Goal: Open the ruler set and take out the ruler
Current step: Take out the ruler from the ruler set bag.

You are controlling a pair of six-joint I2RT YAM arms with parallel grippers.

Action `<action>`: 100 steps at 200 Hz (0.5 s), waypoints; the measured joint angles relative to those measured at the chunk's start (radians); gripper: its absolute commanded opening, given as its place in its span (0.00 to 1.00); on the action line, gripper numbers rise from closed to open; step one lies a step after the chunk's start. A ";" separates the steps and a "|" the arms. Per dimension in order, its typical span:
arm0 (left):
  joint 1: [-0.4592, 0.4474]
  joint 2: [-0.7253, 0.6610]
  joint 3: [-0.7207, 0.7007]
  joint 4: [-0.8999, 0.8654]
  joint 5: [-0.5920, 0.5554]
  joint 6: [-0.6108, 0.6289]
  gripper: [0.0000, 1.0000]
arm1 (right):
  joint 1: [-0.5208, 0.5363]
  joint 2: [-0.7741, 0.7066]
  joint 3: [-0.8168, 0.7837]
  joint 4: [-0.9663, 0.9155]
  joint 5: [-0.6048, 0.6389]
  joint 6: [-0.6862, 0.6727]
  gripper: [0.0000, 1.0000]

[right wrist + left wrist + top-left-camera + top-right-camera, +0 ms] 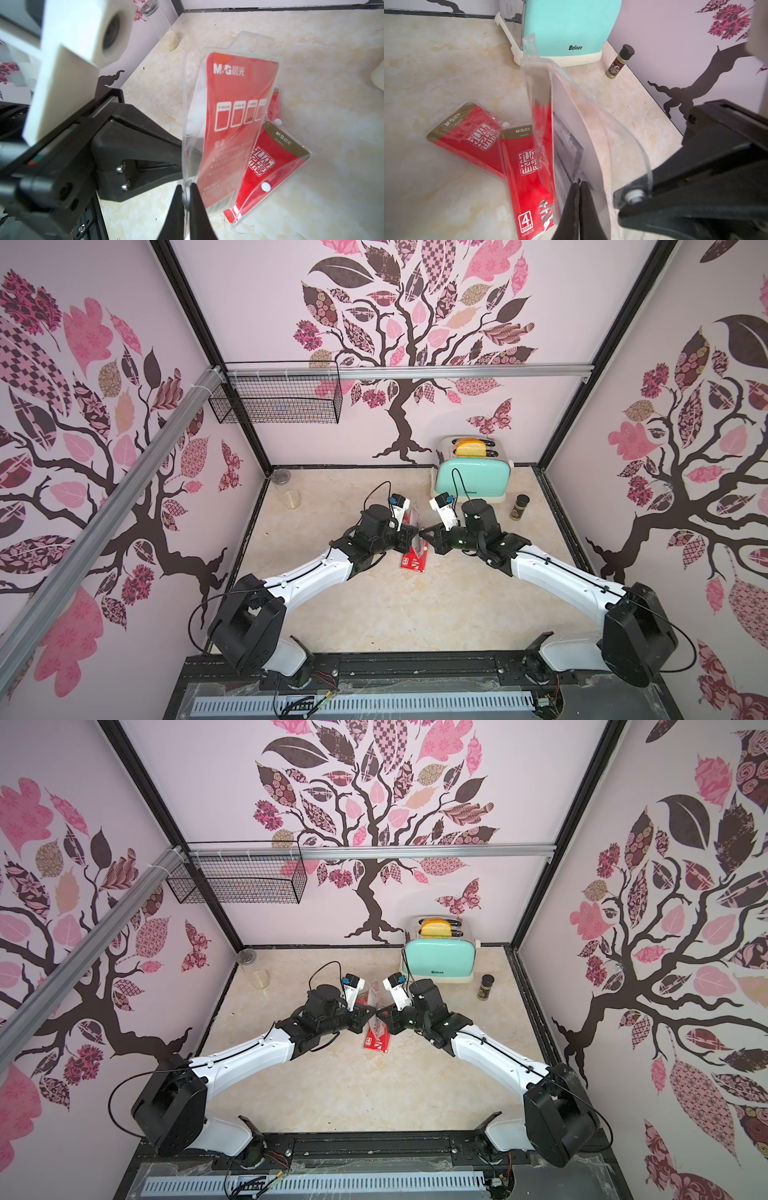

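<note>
My left hand (578, 188) and right hand (186, 190) are each pinched shut on a clear wall of the ruler set (234, 116), held on edge over the desk (395, 614), twelve o'clock from me. The film looks light, floppy and slippery; I'd grip near its mouth edges.

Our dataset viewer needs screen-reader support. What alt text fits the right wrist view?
The right gripper, shut, pinches the edge of an upright clear ruler set pouch with a red card inside; the left gripper also clamps it. More red packs lie behind on the marble-look table.
</note>
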 measured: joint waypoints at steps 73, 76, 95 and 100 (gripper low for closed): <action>0.000 0.004 0.007 -0.019 -0.051 0.004 0.11 | 0.000 0.000 0.043 -0.035 -0.013 -0.025 0.00; 0.000 0.004 0.007 -0.018 -0.051 0.003 0.12 | 0.000 0.000 0.045 -0.037 -0.013 -0.026 0.00; -0.001 0.002 0.006 -0.004 -0.053 0.003 0.14 | 0.000 0.000 0.045 -0.044 -0.013 -0.028 0.00; -0.001 0.001 0.006 0.003 -0.053 0.002 0.14 | 0.000 0.000 0.045 -0.048 -0.013 -0.029 0.00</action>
